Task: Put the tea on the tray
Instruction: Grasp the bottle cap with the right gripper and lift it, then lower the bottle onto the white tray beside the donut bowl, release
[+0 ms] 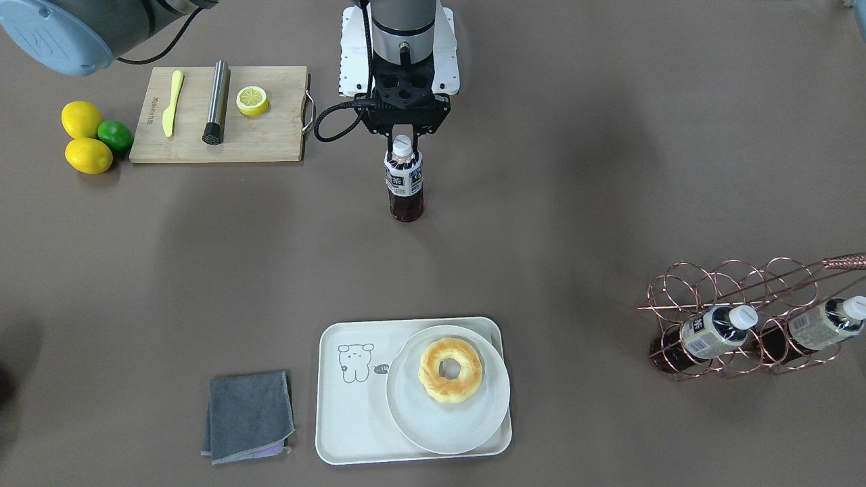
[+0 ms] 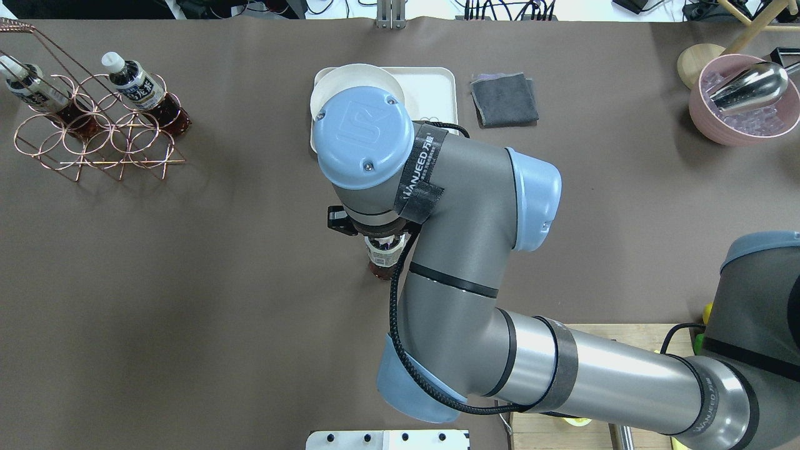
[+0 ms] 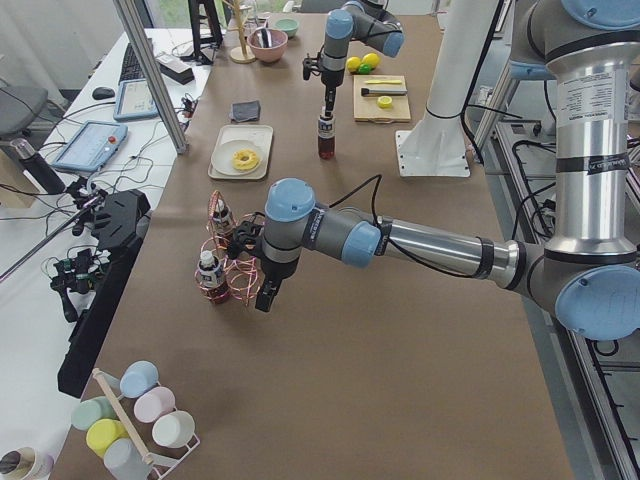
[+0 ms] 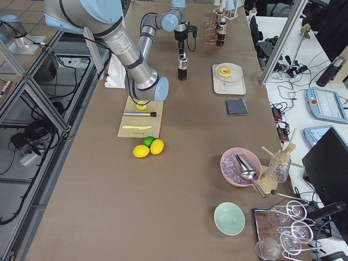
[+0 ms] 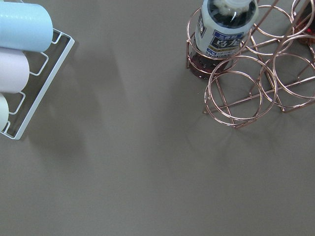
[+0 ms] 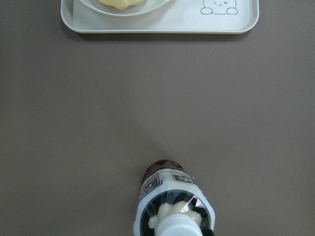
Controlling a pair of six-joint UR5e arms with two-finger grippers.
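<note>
From the top centre of the front view I see the right arm [image 2: 475, 206] reaching straight down. Its right gripper [image 1: 404, 140] is half open around the neck of the tea [image 1: 405, 186], which stands upright mid-frame, well apart from the tray [image 1: 352, 419] at bottom centre; the grip is still closing, though the cap hides the contact. The tray bears a bear drawing [image 1: 355, 363] and holds a round plate [image 1: 440, 426] with a ring pastry [image 1: 450, 370]. A copper rack [image 1: 717, 284] at lower right holds two more bottles [image 1: 717, 331], and the left gripper [image 3: 265, 297] hangs beside it, out of this view, its spread impossible to judge. The tea's label is unreadable; a strap [image 2: 420, 172] on the right arm reads WANJEED.
</note>
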